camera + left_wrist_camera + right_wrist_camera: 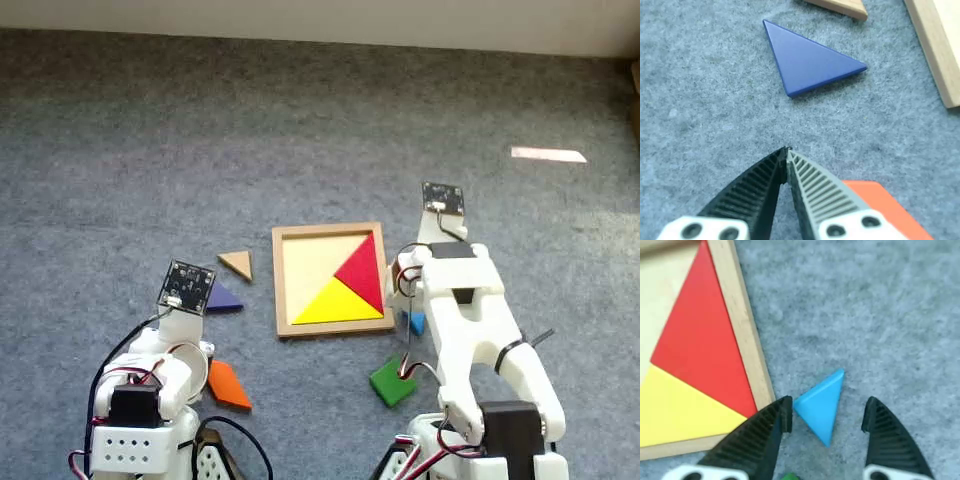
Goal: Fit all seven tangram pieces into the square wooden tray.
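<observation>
While the right hand (827, 407), spread wide, straddles a light-blue triangle (819, 405) just beside the tray (747, 325), a red triangle (702, 335) and a yellow triangle (680, 410) lie flush inside it. The left hand (786, 152), pinched closed, points at a navy triangle (807, 62) on the grey surface (700, 100).

My left gripper (786, 150) is closed, its jaws pressed together tip to tip, and my left arm (150, 385) sits folded back close to its base. My right arm (470, 320) stretches further forward. My right gripper (827, 407) points downward with its jaws spread wide apart.
</observation>
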`<state>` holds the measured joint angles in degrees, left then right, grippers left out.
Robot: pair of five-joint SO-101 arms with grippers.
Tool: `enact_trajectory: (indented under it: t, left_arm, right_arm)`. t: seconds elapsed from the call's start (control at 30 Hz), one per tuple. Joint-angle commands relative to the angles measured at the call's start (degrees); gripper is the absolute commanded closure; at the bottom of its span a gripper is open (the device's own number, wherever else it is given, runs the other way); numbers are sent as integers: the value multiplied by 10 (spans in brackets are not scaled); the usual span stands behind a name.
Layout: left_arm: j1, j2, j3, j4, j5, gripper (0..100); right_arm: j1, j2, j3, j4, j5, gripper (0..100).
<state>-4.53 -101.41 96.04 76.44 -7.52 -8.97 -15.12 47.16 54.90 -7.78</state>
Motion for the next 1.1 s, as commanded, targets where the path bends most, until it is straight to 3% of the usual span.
enact_trajectory:
  t: [0.0, 0.47, 0.63, 0.77, 1.07]
  left_arm:
    - [-8, -26, 12, 7, -2, 989]
    - [-8, -26, 12, 7, -2, 989]
    - [-8, -26, 12, 7, -2, 989]
    - [-8, -26, 12, 7, -2, 989]
    - [-8, -26, 12, 7, -2, 989]
  right_arm:
    - [4, -24, -14, 4, -4, 767]
    - [-19, 68, -15, -18, -6, 769]
    - [-19, 68, -15, -19, -2, 865]
    - [-19, 68, -15, -20, -1, 882]
    - [-16, -10, -15, -15, 123, 882]
